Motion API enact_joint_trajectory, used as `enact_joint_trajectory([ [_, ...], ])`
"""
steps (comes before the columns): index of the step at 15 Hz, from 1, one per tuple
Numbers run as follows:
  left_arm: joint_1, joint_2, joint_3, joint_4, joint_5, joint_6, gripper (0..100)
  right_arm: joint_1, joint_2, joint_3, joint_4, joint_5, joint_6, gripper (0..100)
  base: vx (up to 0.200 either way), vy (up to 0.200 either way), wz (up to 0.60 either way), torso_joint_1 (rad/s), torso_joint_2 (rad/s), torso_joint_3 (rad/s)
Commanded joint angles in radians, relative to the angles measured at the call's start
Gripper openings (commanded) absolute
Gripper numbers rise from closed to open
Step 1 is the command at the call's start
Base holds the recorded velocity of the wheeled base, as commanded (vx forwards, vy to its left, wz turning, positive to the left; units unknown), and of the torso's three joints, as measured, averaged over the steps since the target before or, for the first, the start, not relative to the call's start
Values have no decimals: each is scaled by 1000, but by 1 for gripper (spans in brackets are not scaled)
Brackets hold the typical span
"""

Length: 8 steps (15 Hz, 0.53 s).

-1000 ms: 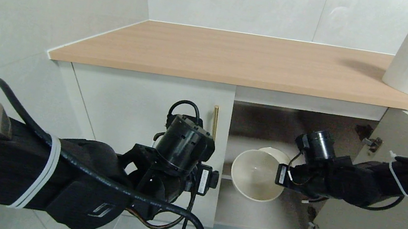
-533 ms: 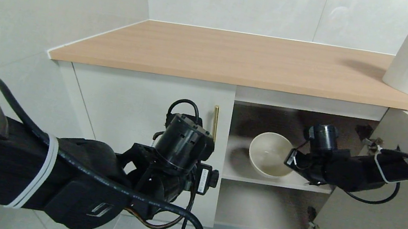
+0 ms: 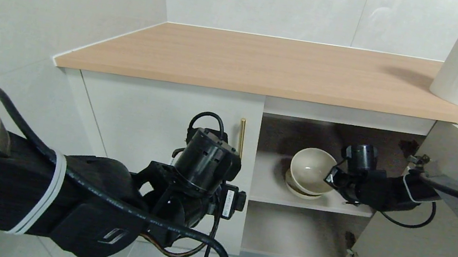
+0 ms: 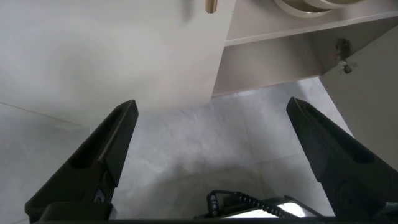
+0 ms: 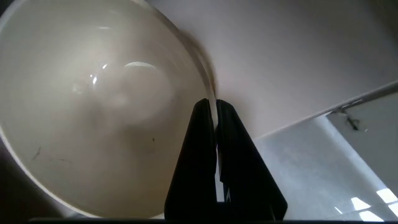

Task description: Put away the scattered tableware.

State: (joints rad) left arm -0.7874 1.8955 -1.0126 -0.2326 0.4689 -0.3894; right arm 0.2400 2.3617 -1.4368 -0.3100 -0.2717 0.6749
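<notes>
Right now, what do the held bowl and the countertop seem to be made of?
The bowl looks like glazed ceramic: cream, smooth, with bright glints inside; hard plastic is possible. The countertop looks like wood or wood-look laminate: tan, matte, with fine grain.

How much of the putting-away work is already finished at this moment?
Done: the cabinet door stands open and a pale dish sits on the upper shelf. In hand: the right gripper pinches the rim of a cream bowl, tilted over that dish. Left: lower it, let go. The left gripper is open, empty.
</notes>
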Motion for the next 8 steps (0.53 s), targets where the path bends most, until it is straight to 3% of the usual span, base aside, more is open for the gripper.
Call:
enact_joint_trajectory([
  [1, 1, 4, 0, -2, 0, -2, 100, -7, 33, -25, 0, 0, -1, 0, 0, 0, 0, 0, 0, 0],
  [8, 1, 5, 0, -2, 0, -2, 100, -7, 64, -63, 0, 0, -6, 0, 0, 0, 0, 0, 0, 0],
])
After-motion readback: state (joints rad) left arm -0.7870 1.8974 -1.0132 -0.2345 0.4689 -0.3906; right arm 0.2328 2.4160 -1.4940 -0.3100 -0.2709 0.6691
